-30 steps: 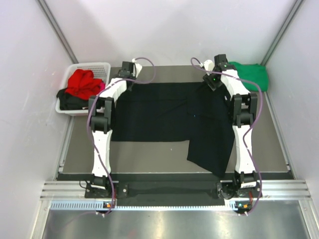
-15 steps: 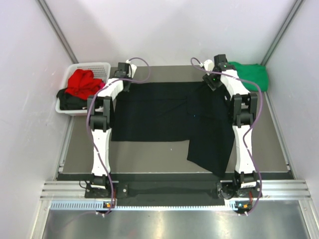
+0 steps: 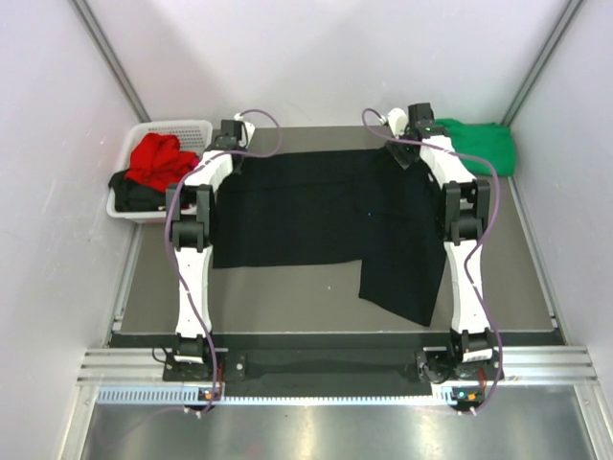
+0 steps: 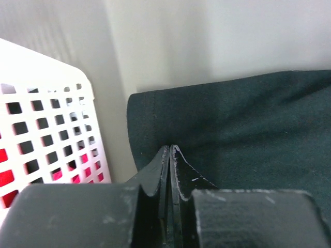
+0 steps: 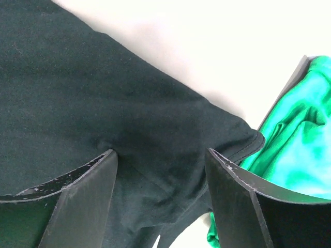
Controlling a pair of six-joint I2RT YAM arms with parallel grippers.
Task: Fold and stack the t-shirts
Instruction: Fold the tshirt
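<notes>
Grey table (image 3: pixel 287 297), arms stretched far, left claw (image 4: pixel 169 149) clenched on black t-shirt (image 3: pixel 316 206), right claw (image 5: pixel 160 153) released

I see the grey table (image 3: pixel 287 297) carrying a large black t-shirt (image 3: pixel 316 211) spread flat across its middle and far part, with one flap reaching toward the near right. A bunched green t-shirt (image 3: pixel 484 144) lies at the far right corner. A white lattice basket (image 3: pixel 182 127) sits at the far left edge.
</notes>
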